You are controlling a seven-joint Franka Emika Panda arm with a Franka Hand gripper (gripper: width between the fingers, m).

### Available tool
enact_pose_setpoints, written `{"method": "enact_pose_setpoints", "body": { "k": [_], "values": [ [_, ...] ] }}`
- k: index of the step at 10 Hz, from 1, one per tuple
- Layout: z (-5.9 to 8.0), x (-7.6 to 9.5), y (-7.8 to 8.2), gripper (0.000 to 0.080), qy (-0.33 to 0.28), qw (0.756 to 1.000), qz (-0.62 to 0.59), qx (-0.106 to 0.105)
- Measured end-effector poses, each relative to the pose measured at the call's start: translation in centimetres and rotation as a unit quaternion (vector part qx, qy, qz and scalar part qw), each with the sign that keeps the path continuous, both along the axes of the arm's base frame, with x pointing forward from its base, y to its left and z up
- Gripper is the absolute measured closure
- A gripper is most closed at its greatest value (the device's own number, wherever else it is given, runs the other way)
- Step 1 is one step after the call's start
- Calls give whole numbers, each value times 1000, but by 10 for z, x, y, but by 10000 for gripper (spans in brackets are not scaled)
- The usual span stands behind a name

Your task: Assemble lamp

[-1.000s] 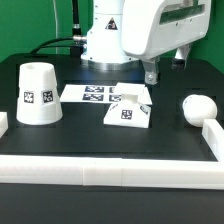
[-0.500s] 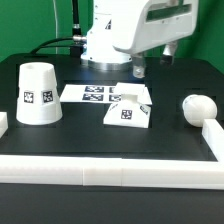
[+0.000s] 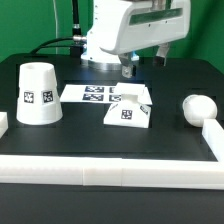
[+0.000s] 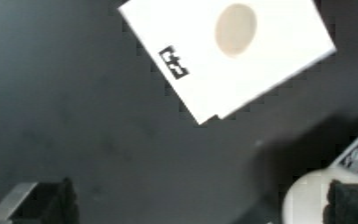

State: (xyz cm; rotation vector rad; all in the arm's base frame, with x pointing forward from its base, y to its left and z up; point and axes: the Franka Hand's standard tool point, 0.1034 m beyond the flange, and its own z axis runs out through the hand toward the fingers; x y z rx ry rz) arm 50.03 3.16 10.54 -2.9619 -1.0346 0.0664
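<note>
Glossy white arm [image 3: 112, 30], grey claw [image 3: 142, 62], black cable [image 3: 55, 43].

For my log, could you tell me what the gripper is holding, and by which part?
Nothing: the gripper hangs empty, clear of the lamp base.

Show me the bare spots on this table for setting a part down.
Widest bare stretch: the black table between the front rail and the shade and base. A smaller gap lies between base and bulb. Crowded: the middle, where marker board and base lie close together, claw hovering near.
</note>
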Motion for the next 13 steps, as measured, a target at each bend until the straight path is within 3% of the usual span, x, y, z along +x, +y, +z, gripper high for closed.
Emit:
{"method": "enact_pose_setpoints", "body": {
  "k": [2, 5, 9, 13],
  "values": [
    [-2, -2, -5, 100, 2, 999, -43, 1],
    [-6, -17, -29, 100, 11, 983, -186, 8],
    [-8, -19, -26, 100, 13, 955, -297, 7],
    [-15, -25, -30, 100, 20, 893, -449, 10]
  ]
}}
